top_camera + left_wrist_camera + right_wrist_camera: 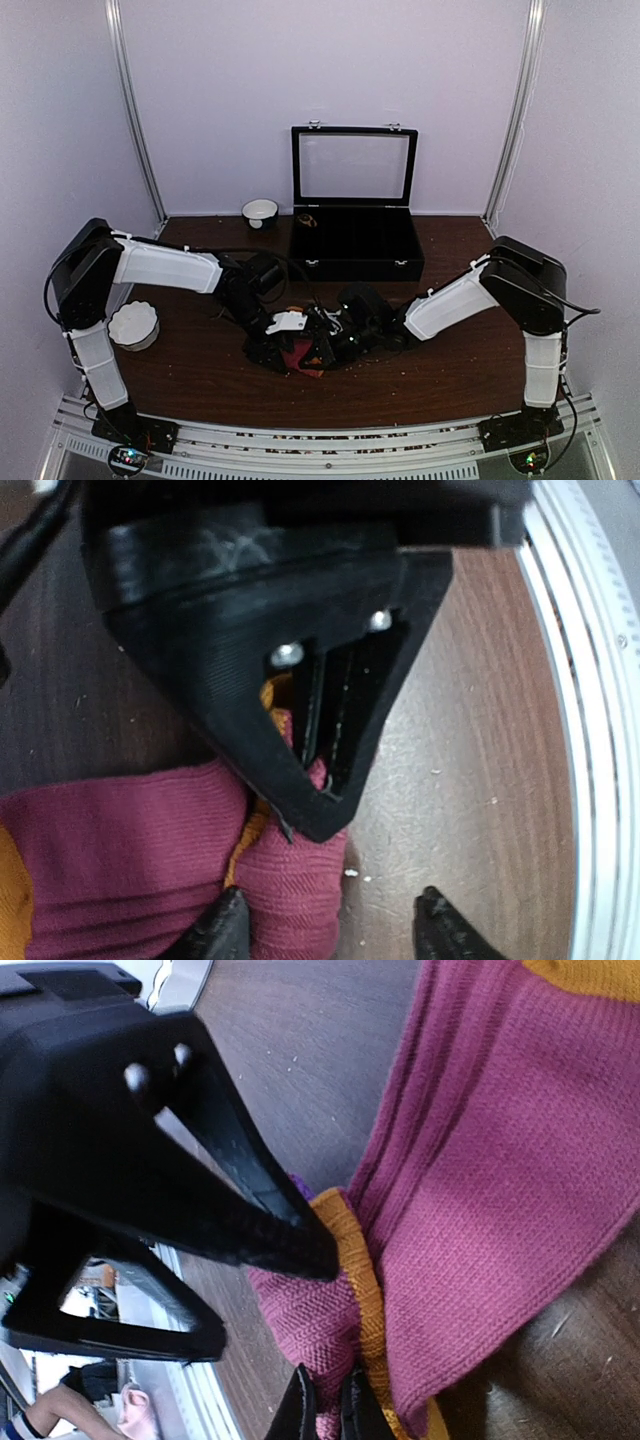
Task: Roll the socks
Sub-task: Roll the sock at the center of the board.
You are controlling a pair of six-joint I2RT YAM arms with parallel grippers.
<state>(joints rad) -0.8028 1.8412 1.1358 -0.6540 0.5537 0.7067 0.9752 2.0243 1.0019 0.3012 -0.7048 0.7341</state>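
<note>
The magenta-red socks (303, 359) with orange trim lie bunched on the brown table between both grippers. In the left wrist view my left gripper (335, 932) is open around the folded end of the socks (130, 860): one fingertip (222, 930) rests against the fabric and the other stands over bare wood. In the right wrist view my right gripper (330, 1415) is shut on a fold of the socks (520, 1160) beside the orange cuff band. In the top view the left gripper (277, 350) and the right gripper (335, 345) almost touch above the socks.
A black case (355, 250) with its lid raised stands at the back of the table. A white bowl (260, 212) sits to its left. A white fluted dish (133, 325) lies by the left arm. The table's metal rail (590, 730) runs close to the socks.
</note>
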